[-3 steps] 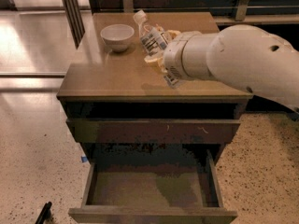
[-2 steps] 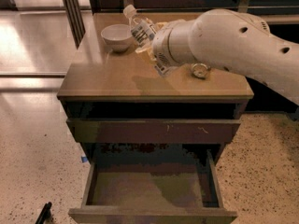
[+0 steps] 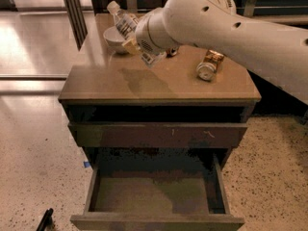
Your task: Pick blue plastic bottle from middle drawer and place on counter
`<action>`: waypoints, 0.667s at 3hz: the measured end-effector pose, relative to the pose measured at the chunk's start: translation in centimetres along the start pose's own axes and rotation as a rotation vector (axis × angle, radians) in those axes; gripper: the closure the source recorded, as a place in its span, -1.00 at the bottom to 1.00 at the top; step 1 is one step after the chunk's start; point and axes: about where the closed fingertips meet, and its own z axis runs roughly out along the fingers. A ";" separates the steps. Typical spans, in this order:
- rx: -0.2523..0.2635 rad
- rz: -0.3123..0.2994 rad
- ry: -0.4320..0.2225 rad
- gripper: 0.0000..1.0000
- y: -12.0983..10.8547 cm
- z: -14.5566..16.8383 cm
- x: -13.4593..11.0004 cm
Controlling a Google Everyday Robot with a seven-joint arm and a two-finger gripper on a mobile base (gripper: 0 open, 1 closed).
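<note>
The robot's wrist (image 3: pixel 156 30) is hiding most of the gripper (image 3: pixel 137 44), over the back left of the counter (image 3: pixel 110 81), and the lower end of the blue plastic bottle (image 3: pixel 122 22) it is clasping.

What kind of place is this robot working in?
Probably an office kitchenette or test kitchen: a wooden cabinet with an open drawer, a bowl and can on its counter, speckled hard floor. The gripper holds a bottle above the counter, near the bowl.
</note>
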 end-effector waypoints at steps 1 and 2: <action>-0.004 -0.003 -0.004 0.63 0.1 0.2 -0.4; -0.004 -0.003 -0.004 0.16 0.1 0.2 -0.4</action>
